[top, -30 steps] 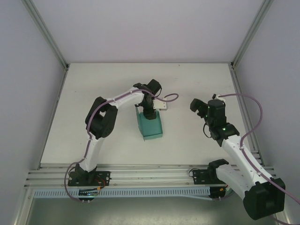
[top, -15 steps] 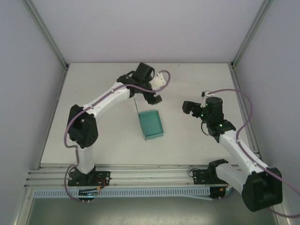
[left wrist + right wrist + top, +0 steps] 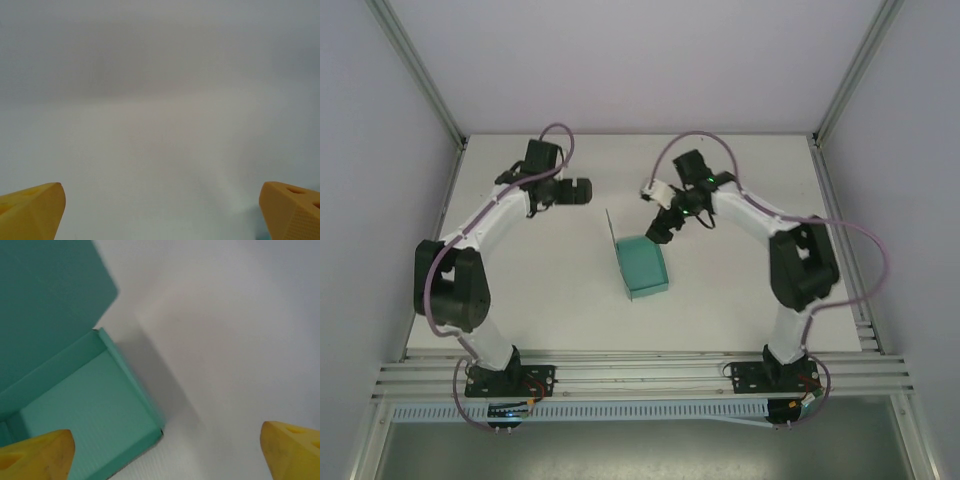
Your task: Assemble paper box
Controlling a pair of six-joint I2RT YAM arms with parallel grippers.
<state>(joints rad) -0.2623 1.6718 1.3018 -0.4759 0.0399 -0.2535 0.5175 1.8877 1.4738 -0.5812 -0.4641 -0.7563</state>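
While the paper box [image 3: 643, 268] sits flap-up on the worktop [image 3: 520, 290], right claw [image 3: 660, 232] hangs spread wide over its far end, left claw [image 3: 581, 190] wide too.

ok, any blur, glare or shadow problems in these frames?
Top external: even light, sharp, no glare. Left wrist: hazy, low contrast. Right wrist: folded teal-green card box fairly crisp, soft shadow on its right; yellow fingertips blurred.

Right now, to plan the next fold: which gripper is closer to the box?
The right gripper, open and right at the far end of the box. The left gripper is well apart from it, off to the left.
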